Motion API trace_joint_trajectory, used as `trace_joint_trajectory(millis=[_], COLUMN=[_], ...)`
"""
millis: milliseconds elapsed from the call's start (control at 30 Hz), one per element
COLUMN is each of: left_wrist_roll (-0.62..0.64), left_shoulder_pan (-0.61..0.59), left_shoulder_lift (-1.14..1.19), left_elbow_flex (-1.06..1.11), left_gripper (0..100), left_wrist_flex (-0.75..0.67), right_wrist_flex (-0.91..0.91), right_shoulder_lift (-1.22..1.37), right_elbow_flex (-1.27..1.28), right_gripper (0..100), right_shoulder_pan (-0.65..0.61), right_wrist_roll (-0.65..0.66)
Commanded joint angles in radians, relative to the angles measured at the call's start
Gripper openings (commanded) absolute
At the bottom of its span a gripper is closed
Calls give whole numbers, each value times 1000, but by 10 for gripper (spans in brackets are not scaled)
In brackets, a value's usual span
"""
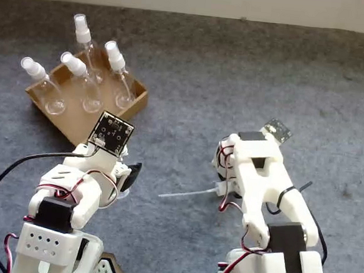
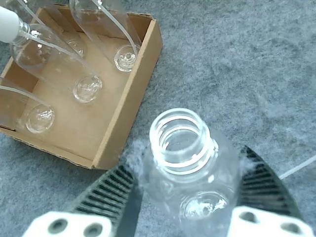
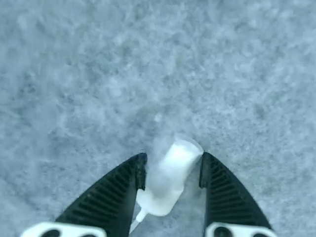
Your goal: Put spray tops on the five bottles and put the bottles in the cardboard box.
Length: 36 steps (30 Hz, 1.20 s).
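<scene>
In the left wrist view a clear bottle [image 2: 185,158] with a bare threaded neck stands upright on the carpet, and my left gripper [image 2: 190,185] is shut on its body. In the high view that gripper [image 1: 128,179] is just in front of the cardboard box [image 1: 134,108]. My right gripper [image 3: 171,170] is closing on a white spray top [image 3: 170,180] that lies on the carpet. From above, the spray top's thin dip tube [image 1: 184,193] sticks out of the right gripper [image 1: 219,188] toward the left arm.
Several clear bottles [image 1: 88,86] with white spray tops stand in the cardboard box [image 2: 133,98] at the back left. Grey carpet covers the table, and a gap of open carpet lies between the two arms.
</scene>
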Motion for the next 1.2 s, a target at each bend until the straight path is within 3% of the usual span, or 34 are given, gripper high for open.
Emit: trace_joint_trajectory(millis=[0, 267, 533, 733, 1167], left_wrist_roll=[-9, -9, -9, -9, -9], left_shoulder_pan=[-5, -5, -5, -5, -5], left_shoulder_lift=[-13, -13, -13, -13, -13], left_elbow_flex=[-7, -7, -7, -7, -5], left_gripper=[203, 203, 203, 203, 203], left_wrist_flex=[2, 3, 3, 3, 3], right_wrist_flex=[47, 42, 42, 42, 35], right_shoulder_lift=[-91, -67, 64, 119, 116], right_elbow_flex=[-58, -56, -58, -96, -110], right_gripper=[166, 28, 29, 29, 29], right_shoulder_pan=[15, 8, 8, 8, 12], right_wrist_roll=[3, 3, 14, 247, 258])
